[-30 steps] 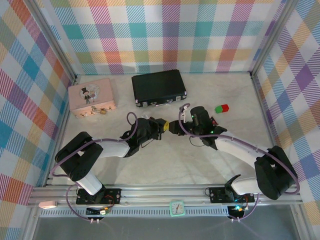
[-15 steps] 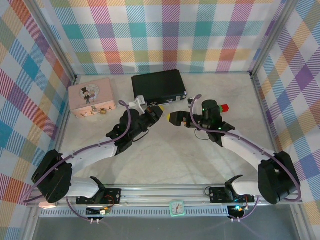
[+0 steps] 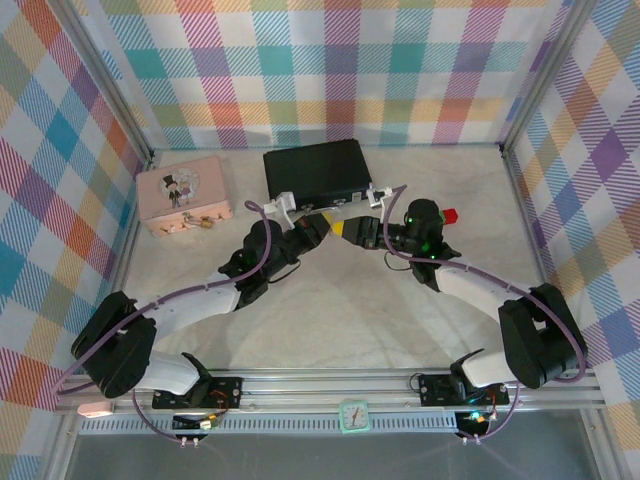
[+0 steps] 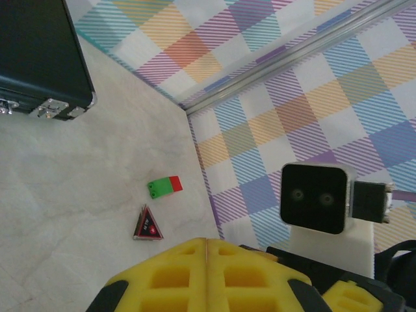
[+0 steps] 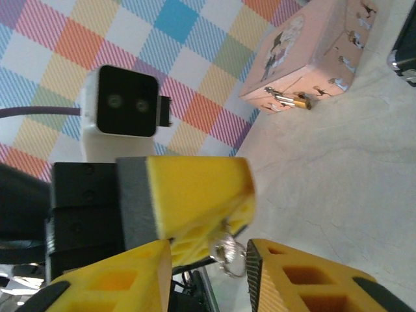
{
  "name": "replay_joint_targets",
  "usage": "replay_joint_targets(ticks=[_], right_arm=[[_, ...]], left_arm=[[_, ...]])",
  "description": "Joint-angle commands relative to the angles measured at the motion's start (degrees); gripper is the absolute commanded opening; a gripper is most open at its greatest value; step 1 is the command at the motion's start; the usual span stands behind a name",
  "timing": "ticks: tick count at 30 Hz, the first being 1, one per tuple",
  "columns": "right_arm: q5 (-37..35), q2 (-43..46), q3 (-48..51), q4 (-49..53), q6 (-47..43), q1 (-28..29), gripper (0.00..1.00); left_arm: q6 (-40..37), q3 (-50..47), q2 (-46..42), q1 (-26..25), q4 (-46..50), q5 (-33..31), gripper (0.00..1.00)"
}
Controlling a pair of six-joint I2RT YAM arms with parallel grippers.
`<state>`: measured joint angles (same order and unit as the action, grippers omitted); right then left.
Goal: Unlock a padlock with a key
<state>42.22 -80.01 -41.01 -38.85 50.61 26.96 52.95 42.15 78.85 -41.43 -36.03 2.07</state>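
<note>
Clerk: Position of the arms?

Inspector: Both reach over the middle of the counter (image 3: pixel 350 300). The left tool (image 3: pixel 320 221) and right tool (image 3: pixel 348 230) meet tip to tip, just in front of the black case (image 3: pixel 317 171).

Clerk: State of the left tool?

Inspector: Its yellow pads are pressed together, closed along the seam in its own wrist view. At the pad tips it pinches the key (image 5: pixel 227 249). What shows of it is a small silver ring hanging below the pads. The blade I cannot make out.

Clerk: And the right?

Inspector: Jaws parted, gripping nothing. One pad stands to each side of the ring. Whether either touches it cannot be determined.

Clerk: The padlock?

Inspector: The padlock (image 5: pixel 296 101), brass body and silver shackle, hangs at the front of the pink box (image 5: pixel 305 49) on the counter's far left, well apart from both tools.

Clerk: Other items?

Inspector: A green-and-red block (image 4: pixel 164 187) and a red triangle piece (image 4: pixel 147 225) lie near each other on the counter, to the right of the case.
</note>
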Motion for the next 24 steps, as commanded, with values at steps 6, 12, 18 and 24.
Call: replay_joint_targets(ticks=[6, 12, 18, 24], right_arm=[[2.0, -1.6, 1.4, -4.8, 0.8, 0.2, 0.34], [-1.1, 0.2, 2.6, -0.2, -2.8, 0.2, 0.36], [-0.5, 0.2, 2.5, -0.9, -2.2, 0.2, 0.40], [0.8, -1.3, 2.6, -4.3, -0.1, 0.2, 0.32]], left_arm=[[3.4, -0.1, 2.7, 0.7, -8.3, 2.8, 0.00], [4.2, -0.5, 1.8, 0.7, -8.7, 2.3, 0.00], [5.2, -0.8, 2.2, 0.7, -10.0, 2.4, 0.00], [6.1, -0.3, 3.3, 0.7, -11.6, 3.3, 0.00]])
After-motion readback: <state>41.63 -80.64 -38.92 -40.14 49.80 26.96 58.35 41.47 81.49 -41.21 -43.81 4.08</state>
